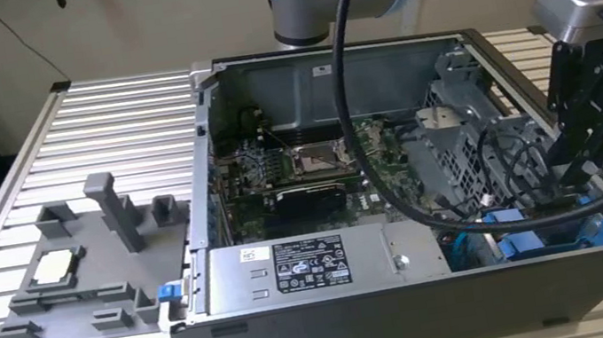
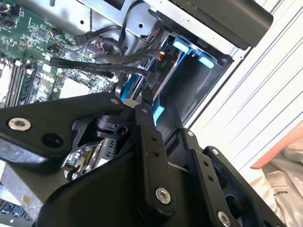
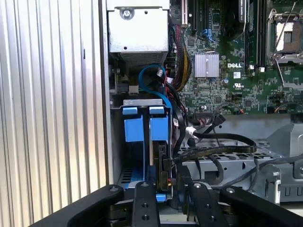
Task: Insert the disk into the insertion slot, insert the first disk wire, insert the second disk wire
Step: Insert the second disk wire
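Inside the grey computer case point(image 1: 337, 325), black claw point(image 3: 168, 189) low by the blue-framed disk point(image 3: 158, 130), two blue carriers side by side, claw's grip too hidden to tell, one white label on the power box point(image 1: 310, 266)

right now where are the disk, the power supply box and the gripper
disk point(image 3: 158, 135): first wrist view, blue carrier face.
power supply box point(image 1: 310, 266): exterior view, labelled side.
gripper point(image 3: 168, 187): first wrist view, between the fingertips, by the disk's end.
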Controlling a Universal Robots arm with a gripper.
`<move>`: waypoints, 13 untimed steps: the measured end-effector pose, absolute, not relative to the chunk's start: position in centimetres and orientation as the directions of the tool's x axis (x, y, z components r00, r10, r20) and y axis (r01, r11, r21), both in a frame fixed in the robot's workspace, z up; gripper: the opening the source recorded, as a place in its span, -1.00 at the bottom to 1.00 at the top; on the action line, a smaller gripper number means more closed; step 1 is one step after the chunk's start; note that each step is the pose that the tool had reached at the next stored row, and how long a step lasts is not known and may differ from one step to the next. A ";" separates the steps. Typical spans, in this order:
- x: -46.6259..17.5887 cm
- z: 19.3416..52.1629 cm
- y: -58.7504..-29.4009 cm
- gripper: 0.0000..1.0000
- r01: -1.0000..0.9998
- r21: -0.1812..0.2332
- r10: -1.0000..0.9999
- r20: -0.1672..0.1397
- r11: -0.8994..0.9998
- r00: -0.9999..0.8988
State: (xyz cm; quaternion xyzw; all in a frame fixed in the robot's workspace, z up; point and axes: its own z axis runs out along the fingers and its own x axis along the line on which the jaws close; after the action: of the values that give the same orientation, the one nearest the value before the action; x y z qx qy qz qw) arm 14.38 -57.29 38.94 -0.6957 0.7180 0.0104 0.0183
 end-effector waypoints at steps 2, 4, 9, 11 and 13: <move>14.4 38.9 -57.3 -0.36 -0.999 -0.011 -0.999 -0.041 0.032 -0.031; 14.3 39.2 -57.3 -0.36 -0.999 -0.010 -0.999 -0.039 0.031 -0.031; 13.2 43.2 -57.0 -0.36 -1.000 0.012 -0.999 -0.020 0.025 -0.025; 12.6 45.8 -56.9 -0.36 -0.999 0.026 -1.000 -0.008 0.022 -0.022; 12.1 47.4 -56.8 -0.36 -0.999 0.035 -1.000 -0.001 0.019 -0.019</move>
State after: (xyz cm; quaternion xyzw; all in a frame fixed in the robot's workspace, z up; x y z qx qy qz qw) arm 12.10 -56.79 47.40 -0.7001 0.7138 0.0126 -0.0119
